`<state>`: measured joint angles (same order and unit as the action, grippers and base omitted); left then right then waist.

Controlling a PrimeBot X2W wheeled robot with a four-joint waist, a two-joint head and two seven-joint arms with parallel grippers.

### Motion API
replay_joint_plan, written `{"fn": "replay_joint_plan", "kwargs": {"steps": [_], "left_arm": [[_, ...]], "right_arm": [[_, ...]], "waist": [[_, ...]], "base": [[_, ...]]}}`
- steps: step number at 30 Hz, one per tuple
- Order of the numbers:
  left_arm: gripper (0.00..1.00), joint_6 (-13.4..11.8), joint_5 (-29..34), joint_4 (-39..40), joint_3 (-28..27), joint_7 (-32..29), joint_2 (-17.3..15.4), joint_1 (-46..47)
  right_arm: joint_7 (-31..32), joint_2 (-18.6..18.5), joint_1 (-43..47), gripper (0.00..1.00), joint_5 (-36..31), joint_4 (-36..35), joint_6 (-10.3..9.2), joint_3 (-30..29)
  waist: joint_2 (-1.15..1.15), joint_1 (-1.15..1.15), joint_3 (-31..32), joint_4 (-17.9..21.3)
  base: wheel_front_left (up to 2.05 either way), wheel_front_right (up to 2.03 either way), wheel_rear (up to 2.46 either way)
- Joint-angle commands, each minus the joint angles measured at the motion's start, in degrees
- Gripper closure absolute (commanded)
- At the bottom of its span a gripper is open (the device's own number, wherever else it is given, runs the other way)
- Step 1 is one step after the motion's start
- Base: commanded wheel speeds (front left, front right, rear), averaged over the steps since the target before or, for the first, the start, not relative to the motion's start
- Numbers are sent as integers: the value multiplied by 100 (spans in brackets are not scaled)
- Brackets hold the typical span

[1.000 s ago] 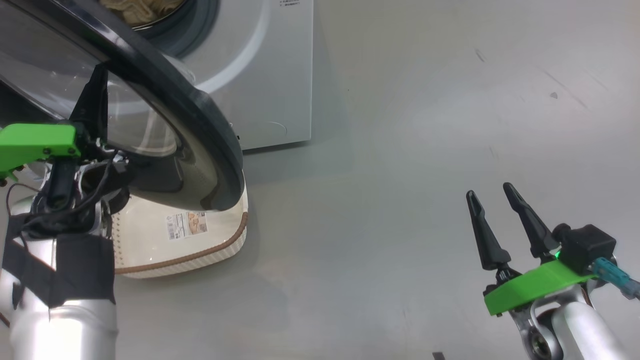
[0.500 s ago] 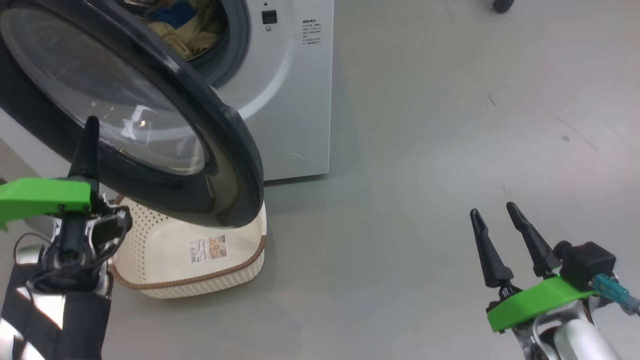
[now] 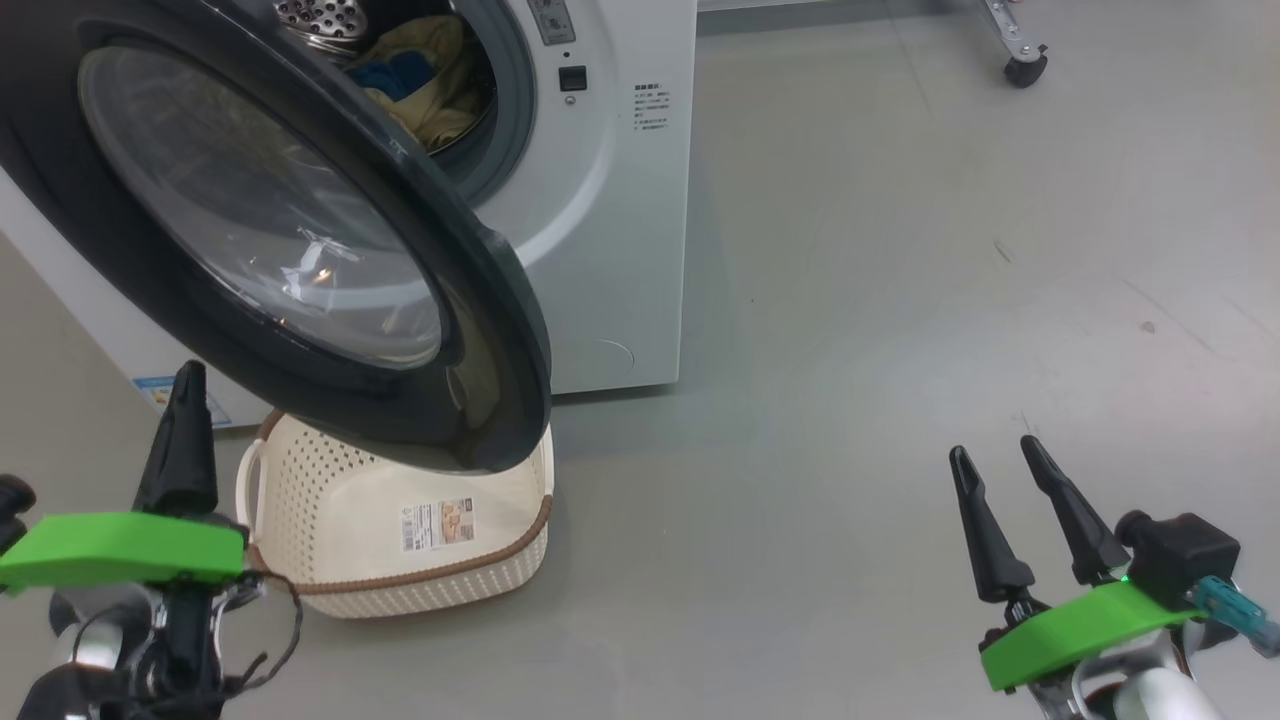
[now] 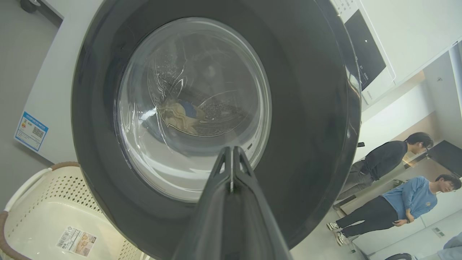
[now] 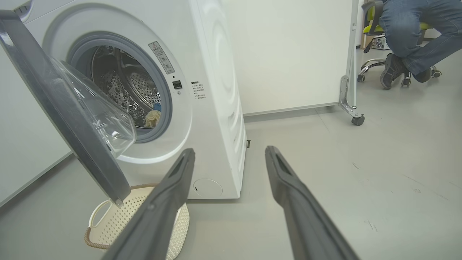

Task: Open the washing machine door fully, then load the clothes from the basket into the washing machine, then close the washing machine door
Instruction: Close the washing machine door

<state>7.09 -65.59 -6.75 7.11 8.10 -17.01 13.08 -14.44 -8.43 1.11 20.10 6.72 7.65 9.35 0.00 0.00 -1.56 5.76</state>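
Observation:
The washing machine (image 3: pixel 620 200) stands at the upper left with its door (image 3: pixel 250 220) swung partly open, the black rim hanging over the basket (image 3: pixel 300 470). The clothes (image 3: pixel 420 75), pale yellow with a blue piece, lie in the drum. The basket's floor shows a label and no cloth. My left gripper (image 3: pixel 187 385) is shut and empty, in front of the door. In the left wrist view its fingertips (image 4: pixel 231 151) point at the door (image 4: pixel 306 108) glass; contact cannot be judged. My right gripper (image 3: pixel 995 450) stands open and empty over bare floor at the lower right.
Two people stand beyond the door (image 4: pixel 393 159) in the left wrist view. A seated person's legs (image 5: pixel 408 36) and a wheeled partition's caster (image 5: pixel 357 120) show to the washing machine's (image 5: pixel 216 90) right. Grey floor stretches right of the basket (image 5: pixel 119 220).
The head camera has tilted up, showing more of the washer and drum. My left gripper, earlier in front of the door's glass, now sits farther back from it. The right gripper has kept its pose.

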Motion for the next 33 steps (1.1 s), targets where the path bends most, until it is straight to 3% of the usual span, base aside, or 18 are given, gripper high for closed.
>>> {"fn": "replay_joint_plan", "kwargs": {"steps": [1,3,4,7,12,24,29,33], "left_arm": [[59,39,295,235,-160,178,-294,127],[9,29,726,271,-50,338,-415,-6],[0,11,940,293,-1,410,-449,-77],[0,-130,1562,388,179,532,-519,-323],[0,-573,2612,591,216,662,-544,-722],[0,-1202,4116,1022,-57,688,-376,-1578],[0,-1343,4421,1079,-184,689,-246,-1699],[0,-1198,4499,1113,-296,689,-114,-1769]], "right_arm": [[-56,-45,-93,0,-4,-208,-16,77],[-56,-49,-88,0,-9,-219,-16,76],[-56,-51,-88,0,-9,-222,-16,79],[-56,-58,-82,0,-15,-235,-16,77],[-56,-66,-63,0,-33,-259,-16,51],[-56,-73,12,0,-52,-341,-16,-62],[-56,-56,24,0,-62,-352,-16,-71],[-56,-47,39,0,-74,-344,-16,-80]], "waist": [[0,0,0,-2],[0,0,-4,-3],[0,0,-5,0],[0,0,-10,10],[0,0,-18,14],[0,0,-12,-19],[0,0,-42,-17],[0,0,-53,-4]], "base": [[0,0,0],[0,0,0],[0,0,0],[0,0,0],[0,0,0],[0,0,0],[0,0,0],[0,0,0]]}}
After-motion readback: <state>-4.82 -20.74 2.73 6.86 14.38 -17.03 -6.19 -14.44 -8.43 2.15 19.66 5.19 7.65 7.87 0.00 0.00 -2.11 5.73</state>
